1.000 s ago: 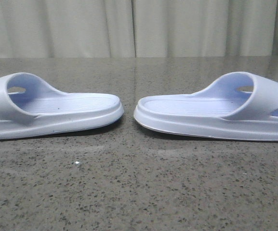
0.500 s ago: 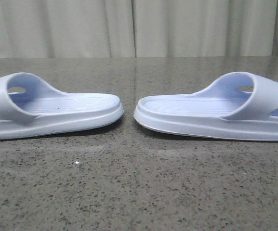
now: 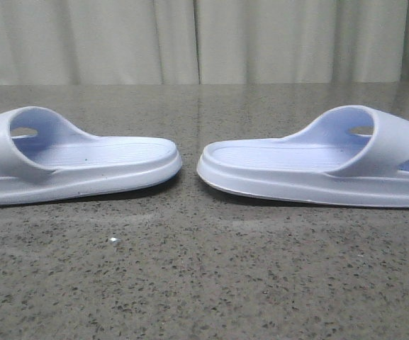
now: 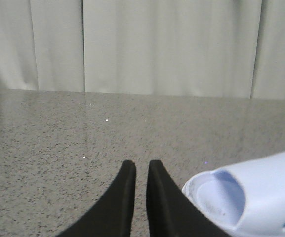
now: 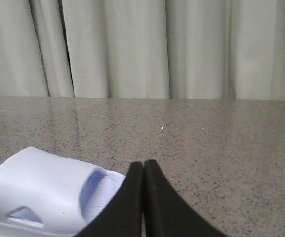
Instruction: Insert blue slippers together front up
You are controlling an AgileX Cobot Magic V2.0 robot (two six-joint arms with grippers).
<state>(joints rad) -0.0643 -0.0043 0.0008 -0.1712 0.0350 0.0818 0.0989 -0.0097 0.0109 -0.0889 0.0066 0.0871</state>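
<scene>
My left gripper [image 4: 141, 165] hangs low over the speckled stone table [image 3: 204, 283] with its fingers nearly together, only a thin slit between the tips, pinching nothing; my right gripper [image 5: 143, 164] has its fingers pressed tight against each other, likewise empty. Just beside each one lies a slipper, the strap end nearest me; neither gripper touches its slipper. In the front view the blue slippers rest flat on their soles, heel towards heel, the left slipper [image 3: 76, 166] and the right slipper [image 3: 317, 170] close but apart, a narrow strip of table between them; beyond them the table runs back to a pale curtain [image 3: 204, 42]. Over the last second nothing has shifted; the pair lies exactly as it did, so I judge the task unstarted. My next move, I reckon, is to spread the fingers and take a slipper by its strap.
</scene>
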